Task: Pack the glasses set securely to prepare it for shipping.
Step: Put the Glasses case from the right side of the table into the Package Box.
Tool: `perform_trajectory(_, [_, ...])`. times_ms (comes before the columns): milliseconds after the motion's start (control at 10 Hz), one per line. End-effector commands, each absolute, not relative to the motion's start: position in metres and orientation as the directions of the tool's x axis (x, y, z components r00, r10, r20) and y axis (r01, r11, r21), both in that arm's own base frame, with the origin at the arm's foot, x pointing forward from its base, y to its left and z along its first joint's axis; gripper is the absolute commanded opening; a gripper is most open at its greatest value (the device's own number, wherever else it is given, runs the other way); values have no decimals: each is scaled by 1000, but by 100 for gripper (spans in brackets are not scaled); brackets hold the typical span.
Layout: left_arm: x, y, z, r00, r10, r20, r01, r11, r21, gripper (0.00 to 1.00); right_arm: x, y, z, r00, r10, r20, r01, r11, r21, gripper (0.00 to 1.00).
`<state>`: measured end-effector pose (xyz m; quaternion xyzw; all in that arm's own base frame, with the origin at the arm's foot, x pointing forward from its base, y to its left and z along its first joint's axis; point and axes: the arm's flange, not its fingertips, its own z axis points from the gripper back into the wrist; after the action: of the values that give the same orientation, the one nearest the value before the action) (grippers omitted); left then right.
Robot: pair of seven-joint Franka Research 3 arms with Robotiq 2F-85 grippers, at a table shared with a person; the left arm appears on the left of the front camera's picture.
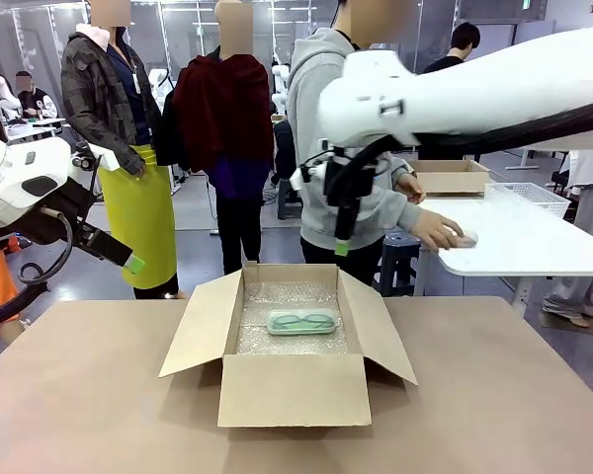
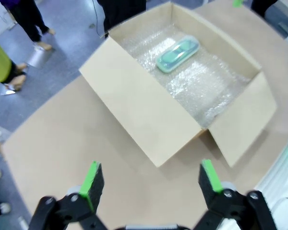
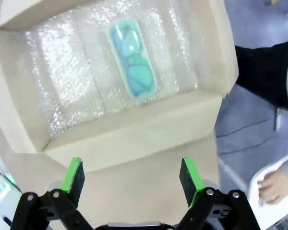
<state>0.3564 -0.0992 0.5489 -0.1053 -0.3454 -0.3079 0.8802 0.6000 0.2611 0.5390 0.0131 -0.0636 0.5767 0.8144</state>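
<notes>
Box (image 1: 295, 390) flaps wide, mint case (image 1: 301, 322) inside

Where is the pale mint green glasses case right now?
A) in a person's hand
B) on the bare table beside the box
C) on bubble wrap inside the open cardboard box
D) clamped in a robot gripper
C: the pale mint green translucent glasses case lies flat on the bubble wrap lining the open cardboard box.

Robotics lab, open hall: white robot arms (image 1: 474, 89) over a brown surface (image 1: 79, 395), grey floor (image 1: 198, 252), glass partitions (image 1: 40, 39) behind, bystanders (image 1: 119, 128), white side surface (image 1: 544, 247) with wire basket (image 1: 530, 196).
</notes>
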Motion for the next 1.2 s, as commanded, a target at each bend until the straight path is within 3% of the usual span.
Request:
perform_trajectory(0, [356,-97,549,562,-473,679,616,787,37,100,518,206,523,447,869,211,-878,471,-79,100])
perform_trajectory(500, [356,-97,549,562,-473,679,616,787,37,100,430,112,522,634,674,378,-719,694,-30,100])
perform_trajectory(1100, [356,-97,549,562,-473,679,616,787,37,100,354,46,498,770,483,417,-527,850,-11,100])
